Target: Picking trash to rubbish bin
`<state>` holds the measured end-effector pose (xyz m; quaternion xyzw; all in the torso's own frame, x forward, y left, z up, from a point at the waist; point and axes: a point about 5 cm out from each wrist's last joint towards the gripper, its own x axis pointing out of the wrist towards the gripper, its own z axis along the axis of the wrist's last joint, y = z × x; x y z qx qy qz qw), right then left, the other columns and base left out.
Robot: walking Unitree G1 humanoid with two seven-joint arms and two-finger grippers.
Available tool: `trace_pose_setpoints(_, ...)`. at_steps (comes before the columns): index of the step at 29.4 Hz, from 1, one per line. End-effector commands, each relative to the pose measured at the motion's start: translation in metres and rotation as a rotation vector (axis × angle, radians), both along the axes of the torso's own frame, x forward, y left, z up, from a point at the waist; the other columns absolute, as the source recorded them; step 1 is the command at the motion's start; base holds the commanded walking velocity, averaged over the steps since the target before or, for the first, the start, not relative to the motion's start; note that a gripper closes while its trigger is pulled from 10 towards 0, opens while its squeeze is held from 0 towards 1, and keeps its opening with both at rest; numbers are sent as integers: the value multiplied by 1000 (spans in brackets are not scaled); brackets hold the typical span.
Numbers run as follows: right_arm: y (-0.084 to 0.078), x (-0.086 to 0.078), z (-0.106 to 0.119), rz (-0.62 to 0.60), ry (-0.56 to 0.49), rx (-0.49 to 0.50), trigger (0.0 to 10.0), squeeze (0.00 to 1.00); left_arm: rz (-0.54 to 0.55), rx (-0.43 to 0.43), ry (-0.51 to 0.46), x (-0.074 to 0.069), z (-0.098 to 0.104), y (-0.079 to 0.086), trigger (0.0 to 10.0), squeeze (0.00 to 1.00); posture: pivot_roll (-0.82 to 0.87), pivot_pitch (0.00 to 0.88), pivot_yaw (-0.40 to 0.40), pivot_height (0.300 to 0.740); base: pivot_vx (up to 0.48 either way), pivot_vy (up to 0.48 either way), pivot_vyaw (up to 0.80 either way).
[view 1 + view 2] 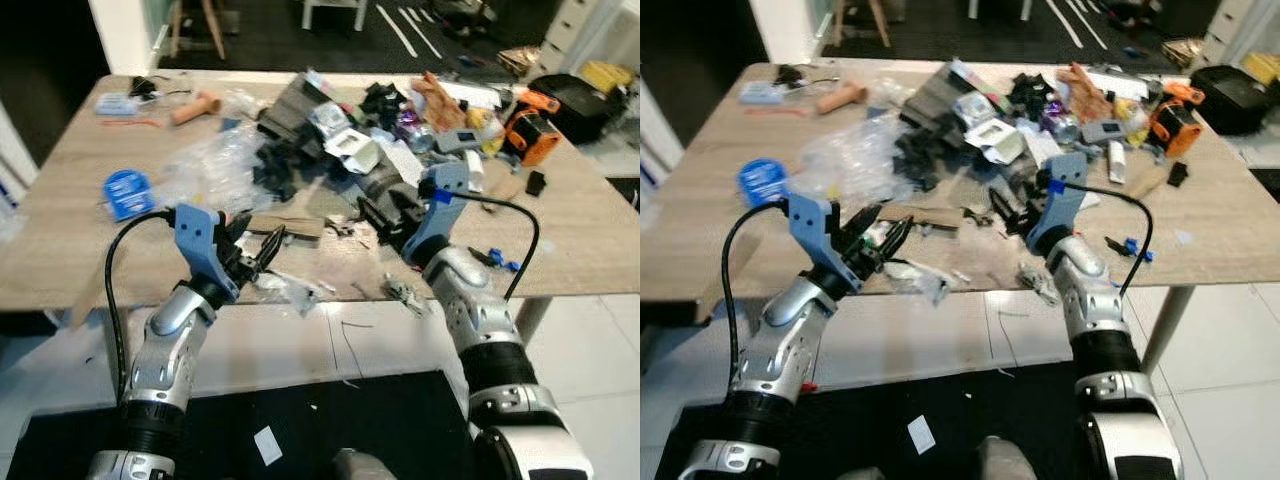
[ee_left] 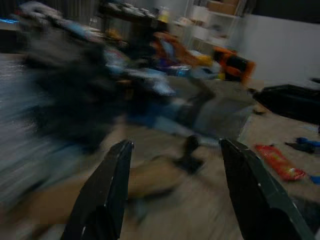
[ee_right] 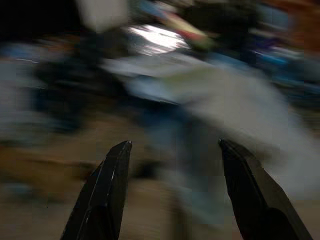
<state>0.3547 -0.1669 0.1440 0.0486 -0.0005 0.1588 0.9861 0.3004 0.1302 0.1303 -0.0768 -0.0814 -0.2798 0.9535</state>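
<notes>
Wooden worktop (image 1: 60,190): pale wood grain, and it's absolutely buried in clutter across the middle and far side.
Trash pile (image 1: 330,150): black plastic bits, white cartons and crinkled clear plastic, all heaped mid-table, running toward the far right corner.
Clear wrapper (image 1: 285,288): crumpled, lying right at the near edge of the worktop, just beside the left gripper's tips.
Cardboard strip (image 1: 288,226): flat and brown, just beyond the left gripper.
Left gripper (image 1: 258,250): over the near edge, blue mount behind it, pointing in toward the pile.
Left fingers (image 2: 102,197): spread wide in the left wrist view, nothing between them (that view is badly smeared).
Right gripper (image 1: 377,218): reaching over the near-middle of the worktop, tips right at the dark debris at the foot of the pile.
Right fingers (image 3: 252,197): spread apart too, an open gap between them, with only blurred grey and white shapes ahead.
Blue packet: left side of the worktop, well apart from both grippers.
Orange tool (image 1: 530,135): far right, next to a small black block.
Black case (image 1: 580,95): sitting off the far right corner.
Black mat (image 1: 300,420): on the floor below the near edge, a white scrap lying on it.
</notes>
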Motion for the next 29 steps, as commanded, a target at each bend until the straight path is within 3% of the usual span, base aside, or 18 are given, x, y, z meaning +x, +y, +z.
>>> trace_pose_setpoints(1,-8,3,4,-54,-13,-5,10000,0,-4,-18,-14,-2,1,-1,10000,0,-118,0,-46,740,0,0,0)
trace_pose_setpoints(6,-18,5,6,-113,-11,-25,10000,0,-3,-18,-18,-2,2,-1,10000,0,-118,0,-46,740,0,0,0)
trace_pose_setpoints(16,-27,8,4,-178,3,-46,10000,0,-2,-18,-25,-3,3,0,10000,0,-120,0,-45,740,0,0,-748)
trace_pose_setpoints(19,-26,9,4,-168,0,-37,10000,0,-1,-16,-27,-3,3,0,10000,0,-120,0,-45,740,0,0,0)
trace_pose_setpoints(23,-17,7,1,-35,-2,-39,10000,0,16,-3,-27,-3,3,1,10000,0,-122,0,-40,740,0,0,0)
trace_pose_setpoints(29,-22,10,8,-3,-31,-32,10000,0,36,17,-34,-3,4,3,10000,0,-116,0,-42,740,0,0,0)
